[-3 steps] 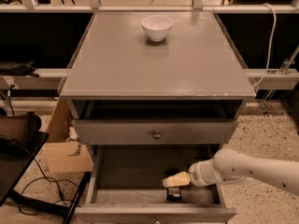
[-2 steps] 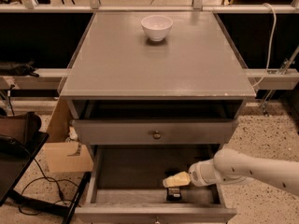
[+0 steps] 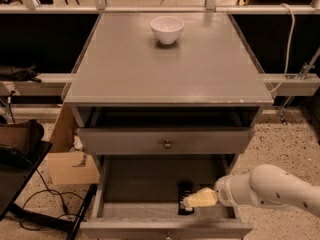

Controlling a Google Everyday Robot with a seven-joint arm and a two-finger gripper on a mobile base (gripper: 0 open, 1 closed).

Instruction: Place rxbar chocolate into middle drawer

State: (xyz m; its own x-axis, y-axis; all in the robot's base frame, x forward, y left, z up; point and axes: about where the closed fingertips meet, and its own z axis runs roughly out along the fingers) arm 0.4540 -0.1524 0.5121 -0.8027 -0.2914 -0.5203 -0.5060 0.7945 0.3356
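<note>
The middle drawer [image 3: 150, 211] is pulled out below the closed top drawer [image 3: 125, 141]. The rxbar chocolate [image 3: 185, 189], a black bar, lies lengthwise on the drawer's floor at the right of centre, near the front. My gripper [image 3: 196, 199] reaches in from the right on a white arm [image 3: 270, 189]. Its cream tip is over the bar's right side, low inside the drawer. I cannot tell whether it touches the bar.
A white bowl [image 3: 167, 29] stands at the back of the grey cabinet top [image 3: 165, 74]. A cardboard box [image 3: 70, 166] and black cables [image 3: 40, 194] lie on the floor to the left. A white cable [image 3: 289, 39] hangs at the right.
My gripper has drawn back slightly to the right, and more of the black bar now shows on the drawer floor. Nothing else has moved.
</note>
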